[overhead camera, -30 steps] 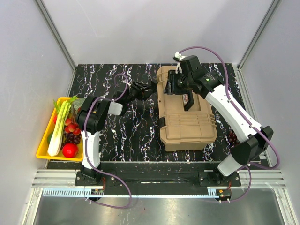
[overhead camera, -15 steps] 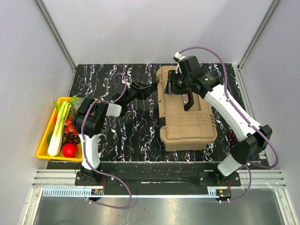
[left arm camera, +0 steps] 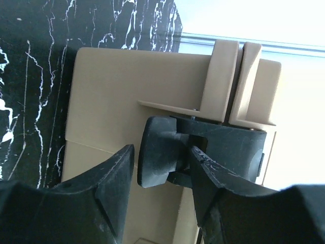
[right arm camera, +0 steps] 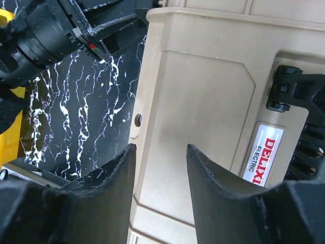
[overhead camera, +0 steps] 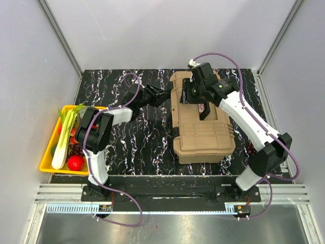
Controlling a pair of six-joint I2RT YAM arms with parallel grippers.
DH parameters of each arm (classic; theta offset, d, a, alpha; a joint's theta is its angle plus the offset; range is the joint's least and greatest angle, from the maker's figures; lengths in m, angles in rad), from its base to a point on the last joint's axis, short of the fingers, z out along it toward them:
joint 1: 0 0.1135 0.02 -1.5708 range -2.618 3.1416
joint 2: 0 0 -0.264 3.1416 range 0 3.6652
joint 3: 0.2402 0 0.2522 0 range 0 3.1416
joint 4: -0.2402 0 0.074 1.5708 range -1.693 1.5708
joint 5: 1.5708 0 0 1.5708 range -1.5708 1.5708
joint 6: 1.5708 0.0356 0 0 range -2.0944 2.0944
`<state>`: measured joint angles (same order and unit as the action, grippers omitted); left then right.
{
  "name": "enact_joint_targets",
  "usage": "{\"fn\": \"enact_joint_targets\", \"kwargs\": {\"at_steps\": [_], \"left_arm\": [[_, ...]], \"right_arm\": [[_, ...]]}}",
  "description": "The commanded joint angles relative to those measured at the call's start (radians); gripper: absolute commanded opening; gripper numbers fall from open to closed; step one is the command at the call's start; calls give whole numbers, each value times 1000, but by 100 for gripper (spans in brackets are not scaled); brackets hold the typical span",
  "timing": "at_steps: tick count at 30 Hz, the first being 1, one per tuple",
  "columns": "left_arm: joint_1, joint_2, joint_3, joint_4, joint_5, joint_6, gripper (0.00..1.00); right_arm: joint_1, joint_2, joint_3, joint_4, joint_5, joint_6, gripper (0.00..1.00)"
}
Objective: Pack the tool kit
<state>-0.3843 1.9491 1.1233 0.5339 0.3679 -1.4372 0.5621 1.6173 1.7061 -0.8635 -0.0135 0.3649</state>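
Left gripper (overhead camera: 165, 95) is swinging closer onto the toolbox's (overhead camera: 203, 134) ten-o'clock latch (left arm camera: 157, 157), jaws apart astride it, needing squaring up before squeezing, while right gripper (right arm camera: 160, 152) is hovering, jaws apart.

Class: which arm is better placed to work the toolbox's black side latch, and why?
Left: the left claw straddles the black plastic latch on the tan plastic toolbox; the right claw sits over the lid.

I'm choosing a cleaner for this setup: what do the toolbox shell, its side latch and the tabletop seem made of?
The toolbox: likely moulded plastic, matte tan; ribbed lid, crisp moulded edges. The latch: probably black plastic, matte, rounded moulded shapes. The tabletop: black with white veining, marble-look; stone or printed laminate, cannot tell.
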Motion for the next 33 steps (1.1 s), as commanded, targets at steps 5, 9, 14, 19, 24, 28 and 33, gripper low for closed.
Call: {"fn": "enact_joint_targets", "kwargs": {"at_steps": [5, 9, 14, 19, 24, 28, 33], "left_arm": [[-36, -85, 86, -89, 2, 129, 53], [-34, -87, 79, -51, 2, 127, 54], [-36, -102, 87, 8, -9, 130, 54], [-38, -122, 87, -5, -26, 153, 50], [-41, -133, 87, -26, -29, 178, 49], [-50, -138, 119, -150, -53, 239, 49], [-61, -125, 162, -326, -107, 307, 57]], "right_arm": [[2, 10, -26, 14, 58, 8, 50], [2, 13, -40, 14, 63, 8, 50], [2, 15, -49, 15, 70, 5, 50], [2, 16, -54, 14, 75, 6, 50], [2, 23, -54, 14, 78, 6, 50], [2, 26, -48, 15, 78, 8, 50], [2, 30, -31, 14, 75, 9, 52]]}}
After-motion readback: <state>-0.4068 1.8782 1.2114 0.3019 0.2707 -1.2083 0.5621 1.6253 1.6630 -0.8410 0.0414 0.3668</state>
